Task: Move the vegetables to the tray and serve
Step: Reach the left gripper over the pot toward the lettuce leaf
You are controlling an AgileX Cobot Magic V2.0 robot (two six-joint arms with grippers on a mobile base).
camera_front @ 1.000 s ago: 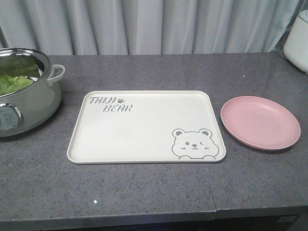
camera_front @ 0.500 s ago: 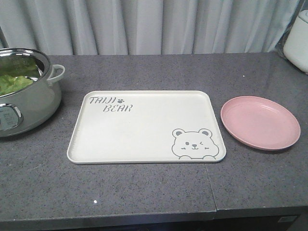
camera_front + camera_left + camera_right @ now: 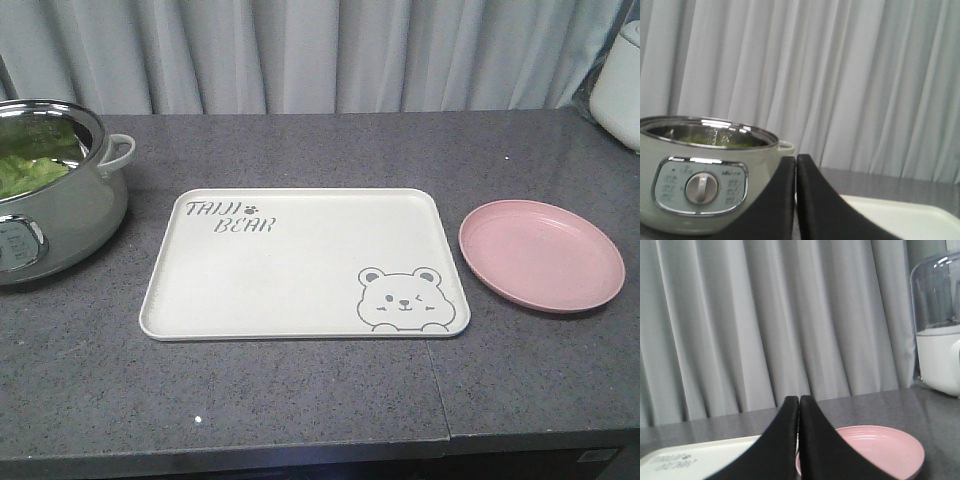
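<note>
Start stage: lettuce [image 3: 22, 168] lay in pot [image 3: 70, 225] at left, tray [image 3: 300, 265] bare; L gripper [image 3: 796, 162] & R gripper [image 3: 799, 402] were pressed together; next move prob. needed L gripper spread over pot.

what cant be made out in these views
- Vegetables: front view, left edge and the pot rim hide most; leaf count unclear.
- Pot dial labels: left wrist view, too blurred to read.
- White appliance: front view, cut off by right edge.
</note>
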